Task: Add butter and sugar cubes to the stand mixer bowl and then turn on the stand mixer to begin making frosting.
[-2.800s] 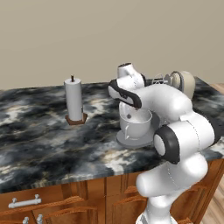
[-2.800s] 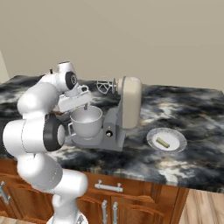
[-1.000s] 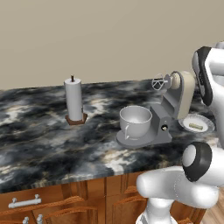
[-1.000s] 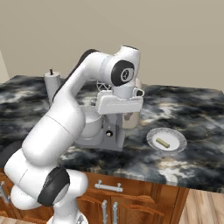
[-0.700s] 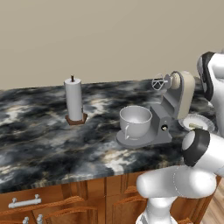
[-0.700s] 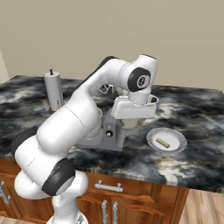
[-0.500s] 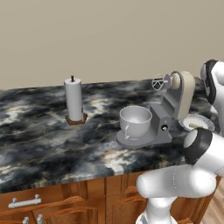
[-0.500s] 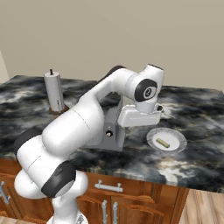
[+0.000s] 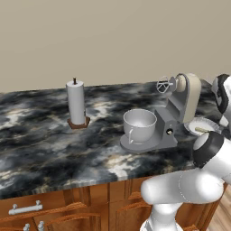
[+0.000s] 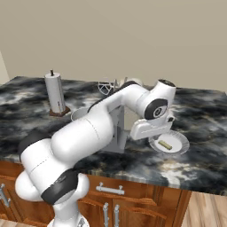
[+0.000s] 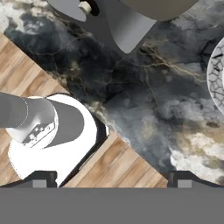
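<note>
The tool is seen from the hand view with its two dark finger tips standing far apart at the bottom of the picture, fully released and with nothing between them. Beneath it lies the dark marbled worktop, whose edge runs diagonally, with wooden floor beyond it. A piece of the round white plate is caught at the right edge of that view, and the grey base of the stand mixer at the top.

In the right base view the hand is held above the worktop, just to the left of the plate and not yet over it. On the plate rests the butter — a short yellowish stick lying flat, untouched by the tool.

The stand mixer is seen in the left base view near the middle of the worktop, its cream head tilted back and the wire whisk raised clear. The stand mixer bowl is seated on the mixer's flat grey base, upright, with its handle turned toward the camera. The plate lies just to the right of the mixer, partly hidden by the arm.

A paper-towel roll stands upright on a brown holder, well apart from the mixer on its left; it is also seen in the right base view. Wooden cabinet fronts with metal handles are set below the worktop.

The sugar cubes cannot be made out.
</note>
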Robot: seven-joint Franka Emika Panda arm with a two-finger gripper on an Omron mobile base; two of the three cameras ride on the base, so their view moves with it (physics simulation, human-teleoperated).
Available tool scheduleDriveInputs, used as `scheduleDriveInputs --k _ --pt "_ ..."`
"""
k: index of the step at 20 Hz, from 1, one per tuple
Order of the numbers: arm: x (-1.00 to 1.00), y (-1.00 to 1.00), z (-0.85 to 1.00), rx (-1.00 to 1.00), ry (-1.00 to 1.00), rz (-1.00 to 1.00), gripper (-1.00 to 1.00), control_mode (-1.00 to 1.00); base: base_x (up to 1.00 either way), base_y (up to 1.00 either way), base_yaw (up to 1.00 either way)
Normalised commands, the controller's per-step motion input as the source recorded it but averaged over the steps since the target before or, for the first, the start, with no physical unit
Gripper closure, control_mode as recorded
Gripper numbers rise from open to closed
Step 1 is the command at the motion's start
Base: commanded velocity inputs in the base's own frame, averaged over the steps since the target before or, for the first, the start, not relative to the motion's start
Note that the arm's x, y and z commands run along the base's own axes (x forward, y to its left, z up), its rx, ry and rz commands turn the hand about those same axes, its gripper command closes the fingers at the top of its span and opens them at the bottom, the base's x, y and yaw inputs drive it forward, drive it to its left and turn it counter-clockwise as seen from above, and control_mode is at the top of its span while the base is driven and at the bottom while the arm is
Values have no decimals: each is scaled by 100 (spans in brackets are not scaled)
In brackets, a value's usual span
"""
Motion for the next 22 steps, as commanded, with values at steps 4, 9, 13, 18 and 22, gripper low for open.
scheduleDriveInputs --k 4,9,13,18,22 --pt "49 -17 0 0 -2 0 -100 -100 0 0 0" --pt "73 -12 -1 0 0 0 -100 -100 0 0 0" --pt "69 -16 -17 0 0 0 -100 -100 0 0 0" --pt "34 -28 -33 0 0 0 -100 -100 0 0 0" --pt "4 -38 -29 0 0 0 -100 -100 0 0 0"
